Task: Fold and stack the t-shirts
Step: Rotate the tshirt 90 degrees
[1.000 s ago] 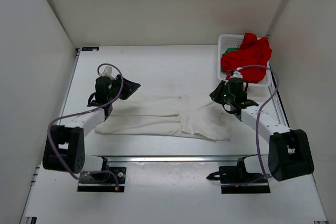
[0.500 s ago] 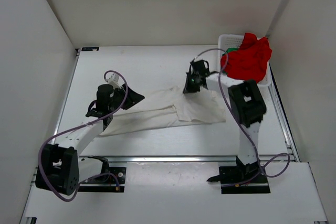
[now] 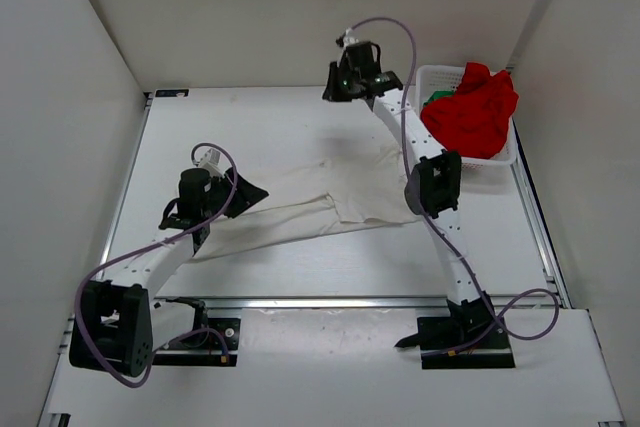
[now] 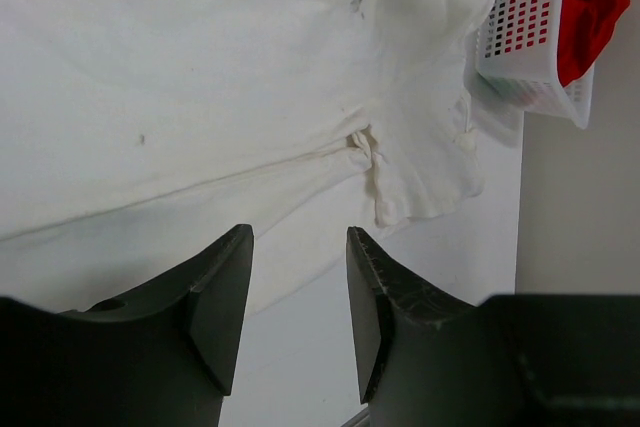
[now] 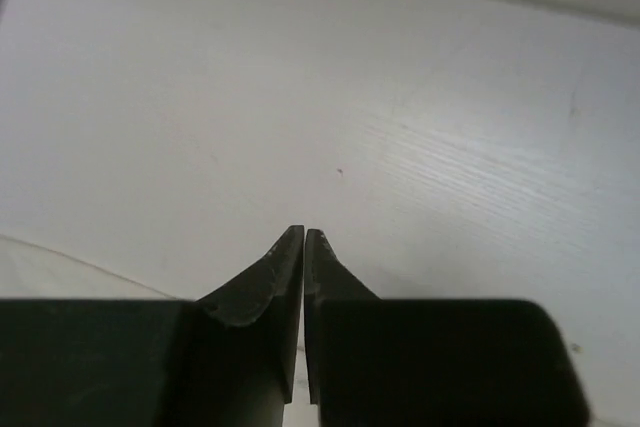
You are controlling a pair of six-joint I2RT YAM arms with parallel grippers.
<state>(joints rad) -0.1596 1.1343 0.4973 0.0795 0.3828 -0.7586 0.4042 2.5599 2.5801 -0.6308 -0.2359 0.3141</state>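
On the table [image 3: 260, 127], creased cream-white t-shirt [image 3: 330, 207], red t-shirt [image 3: 475, 112] heaped in basket [image 3: 440, 73]

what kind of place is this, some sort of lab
Probably a robot lab test cell: plain white walls box in a white table, two robot arms are bolted at its near edge, and a cream t-shirt and mesh basket serve as props.

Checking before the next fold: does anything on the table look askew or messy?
Yes. The cream-white t-shirt lies skewed and twisted at its middle, not spread flat. The red t-shirt is heaped above the rim of the white mesh basket.
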